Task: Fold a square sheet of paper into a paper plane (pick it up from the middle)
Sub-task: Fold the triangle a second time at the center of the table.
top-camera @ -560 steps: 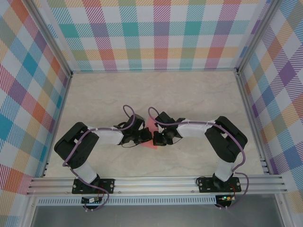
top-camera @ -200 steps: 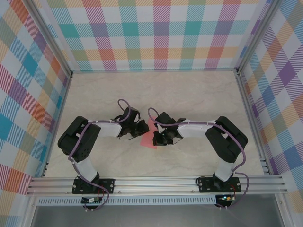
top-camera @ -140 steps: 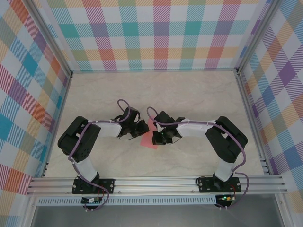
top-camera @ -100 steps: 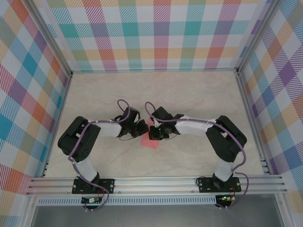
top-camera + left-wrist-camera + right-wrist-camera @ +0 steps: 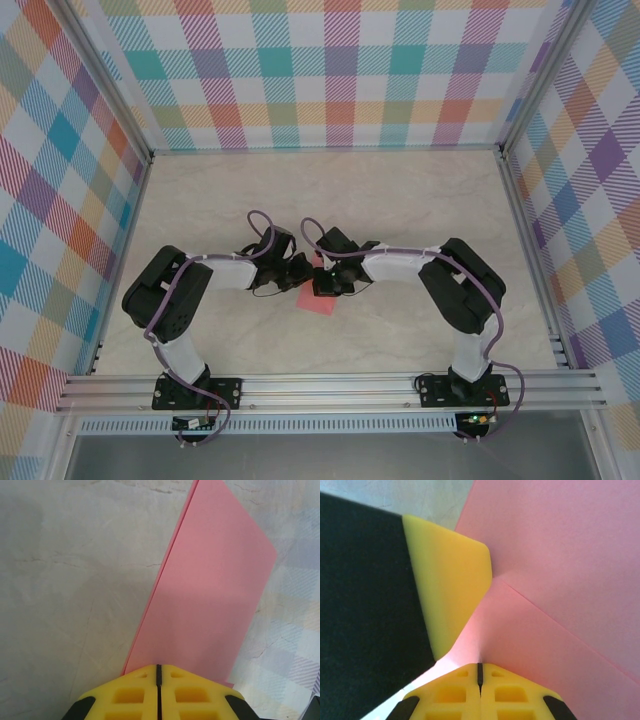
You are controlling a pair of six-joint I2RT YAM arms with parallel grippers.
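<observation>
The square sheet of paper [image 5: 316, 302] is salmon pink and lies folded on the table between the arms. In the left wrist view the sheet of paper [image 5: 210, 580] lies flat in two layers, and its near edge runs under my left gripper [image 5: 158, 666]. That gripper is shut, tips down on the sheet. My right gripper [image 5: 479, 665] is shut too, tips against the paper [image 5: 560, 555] beside a fold line. A yellow finger [image 5: 450, 580] of the left gripper stands close by. From above, the left gripper [image 5: 300, 272] and right gripper [image 5: 320, 283] nearly touch.
The pale marbled table [image 5: 400, 200] stretches open behind the grippers. Checked walls with metal posts [image 5: 140, 160] close in three sides. An aluminium rail [image 5: 330, 385] carries both arm bases at the near edge.
My right gripper has slid left over the paper, closing on the left gripper. The left arm and the sheet have stayed put over the last second.
</observation>
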